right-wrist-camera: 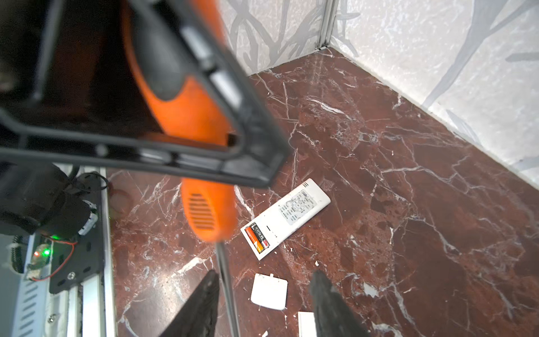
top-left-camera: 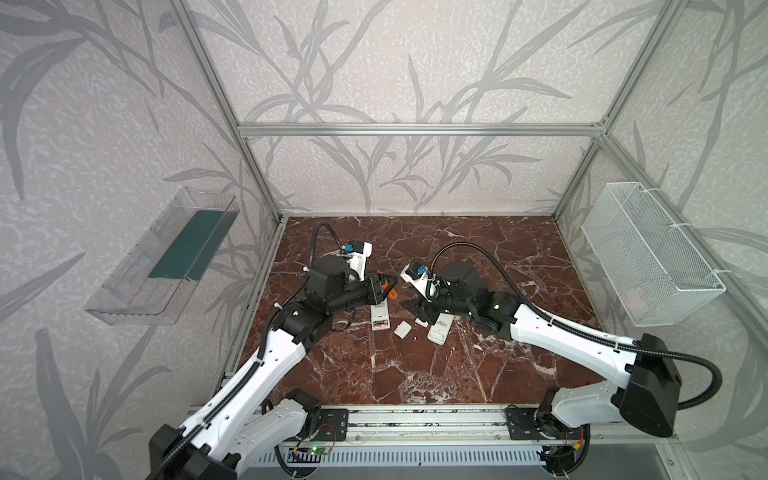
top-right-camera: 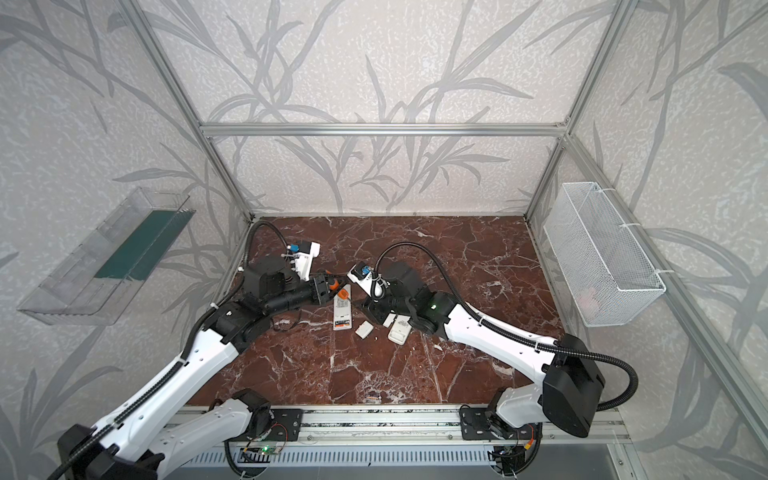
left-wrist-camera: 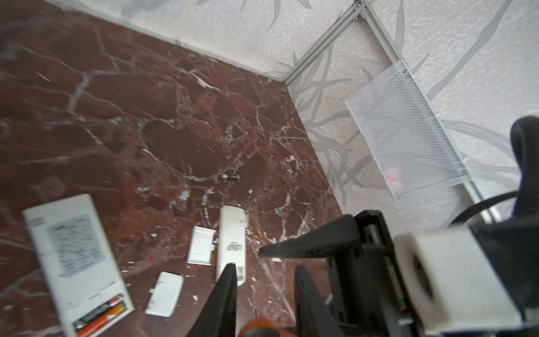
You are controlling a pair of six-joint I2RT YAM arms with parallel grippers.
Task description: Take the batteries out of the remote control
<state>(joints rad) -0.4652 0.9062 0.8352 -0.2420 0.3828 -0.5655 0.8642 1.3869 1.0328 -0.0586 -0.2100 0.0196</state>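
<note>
Lying in the open bay of the flat white remote (right-wrist-camera: 294,210) on the veined table (right-wrist-camera: 408,204) are cylindrical batteries (right-wrist-camera: 256,237). Left hand (left-wrist-camera: 265,268) pinches the orange-handled screwdriver (right-wrist-camera: 204,216); right hand (right-wrist-camera: 265,274) is spread.

enclosure, both top views
pale walls (top-left-camera: 374,62) with grey leaf print; aluminium frame (top-left-camera: 415,129); red-brown white-veined marble floor (top-left-camera: 415,365); clear plastic bin (top-left-camera: 124,307) on left wall, white mesh basket (top-left-camera: 648,266) on right wall; even light.

Batteries (right-wrist-camera: 256,240) in the left remote (top-left-camera: 380,318); a cover (top-left-camera: 402,330) between it and the right remote (top-left-camera: 439,330)
</note>
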